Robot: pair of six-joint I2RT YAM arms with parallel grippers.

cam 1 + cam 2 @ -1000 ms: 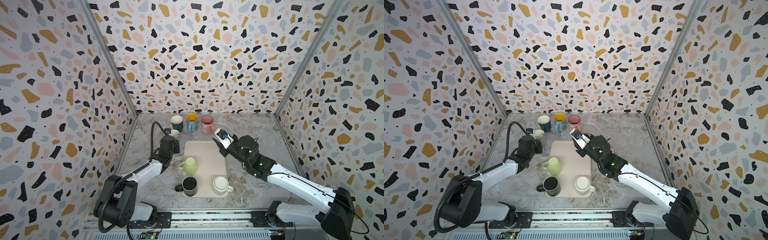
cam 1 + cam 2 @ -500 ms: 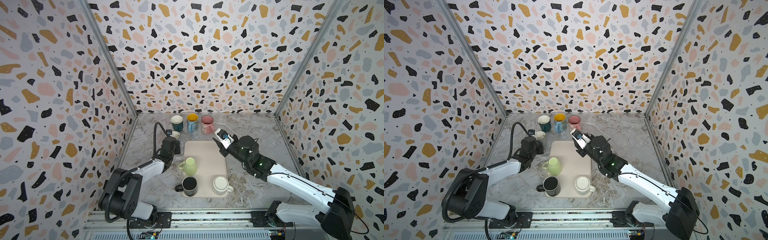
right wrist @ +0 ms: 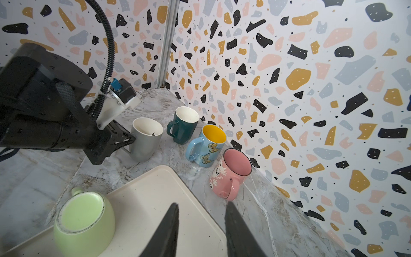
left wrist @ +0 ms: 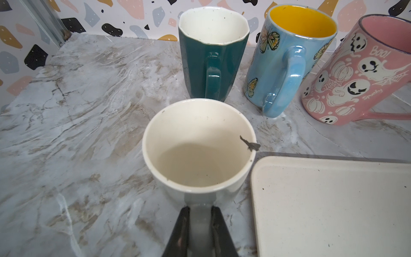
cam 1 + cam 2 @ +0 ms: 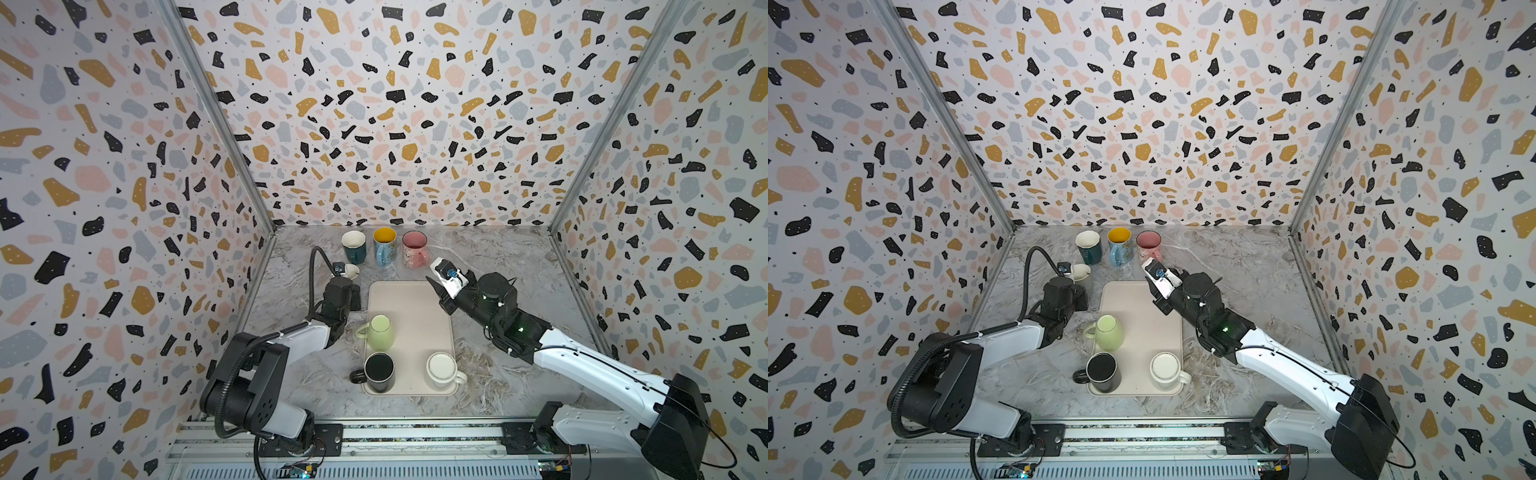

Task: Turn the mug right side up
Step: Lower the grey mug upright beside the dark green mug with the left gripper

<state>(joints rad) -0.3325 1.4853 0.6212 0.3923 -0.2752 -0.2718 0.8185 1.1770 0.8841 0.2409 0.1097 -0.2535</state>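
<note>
The left pincer (image 4: 200, 209) is closed tight on the handle of the grey mug (image 4: 198, 169), one dark finger on each side of it. That mug stands right side up on the marble worktop (image 5: 286, 274), white mouth open to the top, just off the far left corner of the cream tray (image 5: 411, 303); whether mug and tray touch I cannot tell. A small dark fleck sits on the mug's rim.

Behind it, along the back wall, three upright mugs stand in a row: a teal mug (image 5: 354, 248), a blue butterfly mug (image 5: 384, 249) with a yellow inside, and a pink ghost mug (image 5: 414, 250).

On the tray, a light green mug (image 3: 84, 222) sits upside down, base up, near the left edge. A black mug (image 5: 379, 371) and a white mug (image 5: 441, 369) stand at the near end.

The right pincer (image 3: 202, 203) hangs above the tray's far right corner, jaws partly apart and holding nothing.
</note>
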